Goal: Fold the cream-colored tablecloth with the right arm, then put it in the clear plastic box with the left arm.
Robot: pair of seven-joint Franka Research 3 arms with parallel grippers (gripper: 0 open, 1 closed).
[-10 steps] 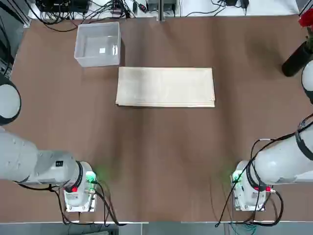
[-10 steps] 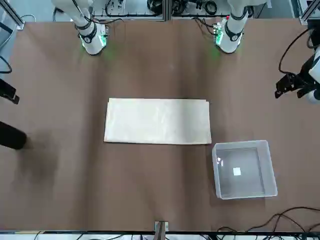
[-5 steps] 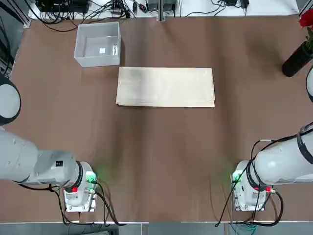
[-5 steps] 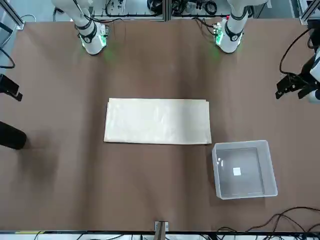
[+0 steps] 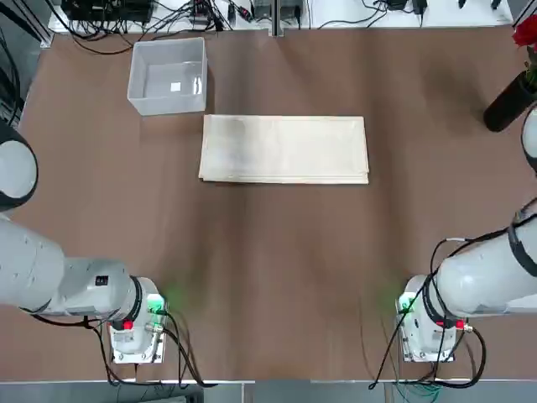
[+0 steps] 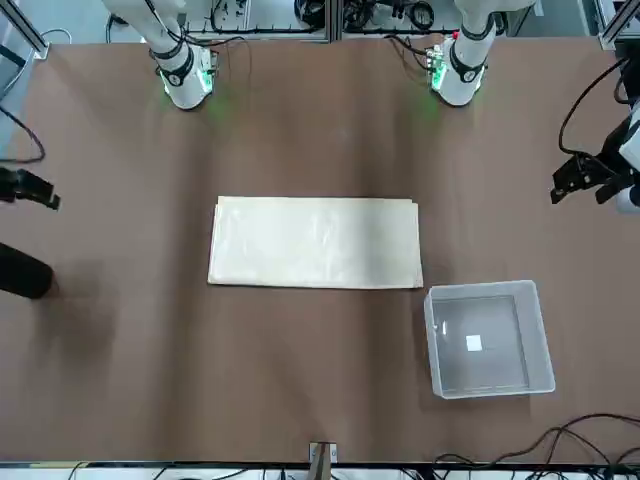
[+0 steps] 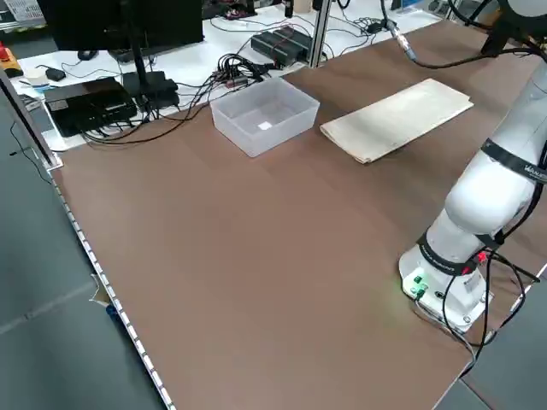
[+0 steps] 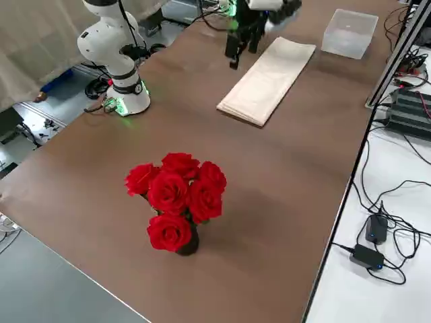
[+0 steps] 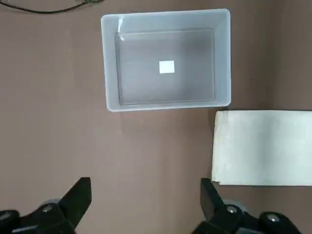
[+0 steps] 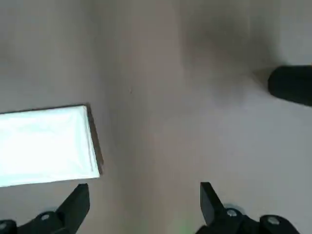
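Note:
The cream-colored tablecloth lies flat in a long layered rectangle at mid-table, also seen in the front view. The clear plastic box, with a small white label inside, stands beyond the cloth's left end, apart from it. My left gripper hangs open and high off the table's left side; its wrist view looks down on the box and the cloth's end. My right gripper hovers open at the table's right side, with the cloth's right end below it.
A dark vase of red roses stands at the far right of the table. Cables and electronics lie beyond the far edge. The arm bases stand at the near edge.
The right gripper has drifted slightly in toward the table. The left gripper, the cloth and the box have stayed put.

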